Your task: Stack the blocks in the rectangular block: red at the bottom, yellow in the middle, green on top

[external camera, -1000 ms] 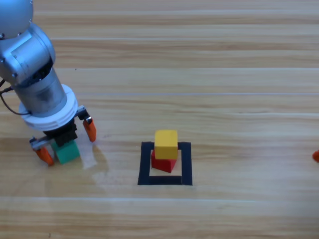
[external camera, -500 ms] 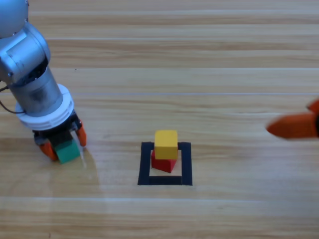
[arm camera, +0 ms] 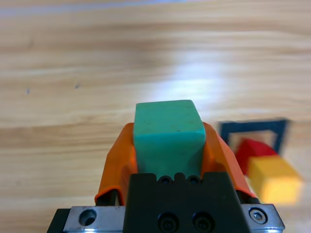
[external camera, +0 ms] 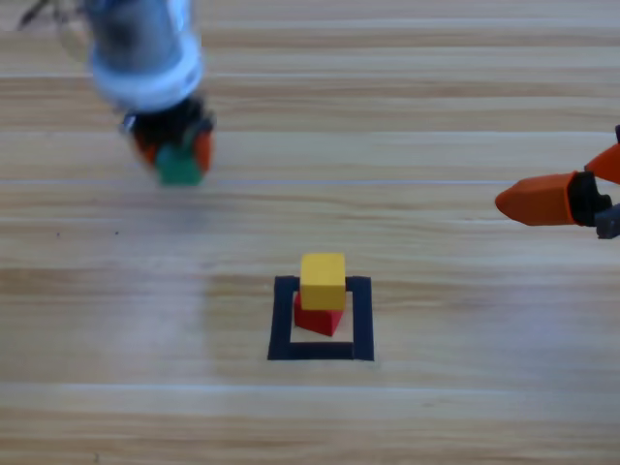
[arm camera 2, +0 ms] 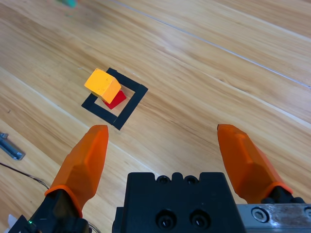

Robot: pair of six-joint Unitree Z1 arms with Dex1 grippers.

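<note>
The green cube [external camera: 179,168] hangs above the table at the upper left, with my left gripper [external camera: 174,147] shut on it. In the left wrist view the green cube [arm camera: 168,133] fills the space between the orange jaws. The yellow cube [external camera: 323,281] sits on the red cube [external camera: 319,318] inside the black tape outline [external camera: 283,320], well to the right of and nearer than the green cube. Both the yellow cube [arm camera 2: 102,83] and the red cube [arm camera 2: 115,99] show in the right wrist view. My right gripper [external camera: 567,189] stands open at the right edge, holding nothing.
A small metal part [arm camera 2: 10,147] and a cable lie at the left edge of the right wrist view.
My left gripper closed on the green cube, lifted it off the table and carried it up and to the right. The right gripper came into view at the right edge.
</note>
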